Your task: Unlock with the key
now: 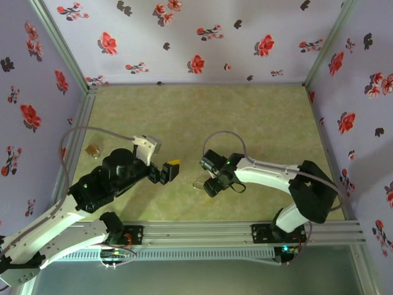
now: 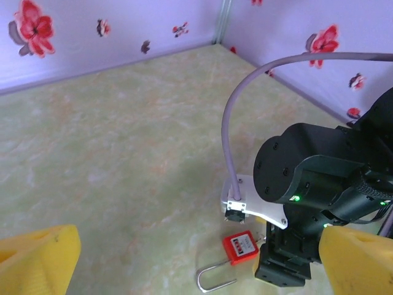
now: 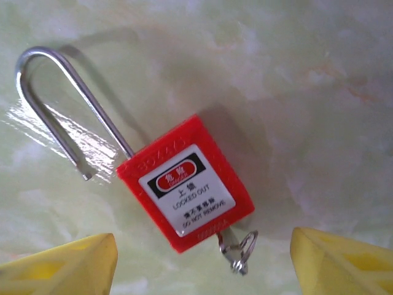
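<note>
Right gripper (image 3: 202,265) stood wide open over red padlock (image 3: 187,190); key (image 3: 238,249) in its base looked tiny, stiff, slippery, likely best pinched at its exposed end.

My gripper (image 2: 199,265) has its jaws set wide apart, with the yellow fingertips (image 2: 37,261) in the lower corners. Between them a red padlock (image 2: 239,247) lies flat on the green marbled table (image 2: 123,153), silver shackle (image 2: 215,281) nearest me. The right arm (image 2: 313,178), black, hangs just beside the padlock, trailing a grey cable (image 2: 230,123).
</note>
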Tool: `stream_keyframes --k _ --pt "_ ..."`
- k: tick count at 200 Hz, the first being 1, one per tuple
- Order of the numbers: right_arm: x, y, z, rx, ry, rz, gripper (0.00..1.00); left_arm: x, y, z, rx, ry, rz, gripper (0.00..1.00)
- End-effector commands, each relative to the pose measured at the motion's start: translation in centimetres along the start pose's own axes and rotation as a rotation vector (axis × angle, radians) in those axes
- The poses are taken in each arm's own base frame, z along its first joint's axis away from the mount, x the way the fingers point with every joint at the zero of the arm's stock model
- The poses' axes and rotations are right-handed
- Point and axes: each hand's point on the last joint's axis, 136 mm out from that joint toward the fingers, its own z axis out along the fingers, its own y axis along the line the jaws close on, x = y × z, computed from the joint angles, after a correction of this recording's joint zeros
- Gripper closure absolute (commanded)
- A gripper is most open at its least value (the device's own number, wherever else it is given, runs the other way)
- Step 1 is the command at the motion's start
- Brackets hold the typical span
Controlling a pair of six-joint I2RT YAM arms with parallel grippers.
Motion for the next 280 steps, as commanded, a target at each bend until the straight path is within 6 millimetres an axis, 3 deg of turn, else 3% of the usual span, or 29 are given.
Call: stream_keyframes --k 1,46,92,126,151,178,213,235,260,280 --pt "-1.4 -0.4 0.3 0.049 -0.015 -0.087 0.25 0.5 0.8 0.0 -0.043 0.007 -0.016 0.0" --pt "-2.8 -0.5 1.6 0.03 0.021 -0.106 0.29 0.4 0.8 0.0 -0.048 0.015 0.002 0.0" --pt "-2.9 -1.3 2.6 0.01 0.057 -0.023 0.54 0.7 0.9 -0.3 -0.05 0.026 0.012 0.0" --pt "-3.4 -2.6 2.7 0.005 0.039 0.133 0.69 0.7 0.9 -0.4 -0.049 0.024 0.019 0.0" --pt "-4.1 -5.5 2.9 0.058 0.019 0.372 0.74 0.8 0.9 -0.3 -0.048 0.028 0.008 0.0" --pt "-5.7 -8.4 3.4 0.094 -0.024 0.617 0.71 1.2 0.7 0.0 -0.039 0.032 -0.022 0.0" --pt "-8.7 -9.5 3.3 0.092 -0.087 0.741 0.66 1.8 0.4 0.1 -0.022 0.043 -0.042 0.0" --pt "-9.4 -9.8 3.0 0.106 -0.093 0.749 0.48 2.2 0.4 0.1 -0.017 0.047 -0.044 0.0" --pt "-10.0 -9.8 1.1 0.09 -0.136 0.747 0.34 2.1 0.4 -0.1 -0.015 0.039 -0.043 0.0" --pt "-10.0 -10.1 -2.1 0.088 -0.195 0.736 0.28 1.6 0.3 -0.5 -0.007 0.019 -0.044 0.0"
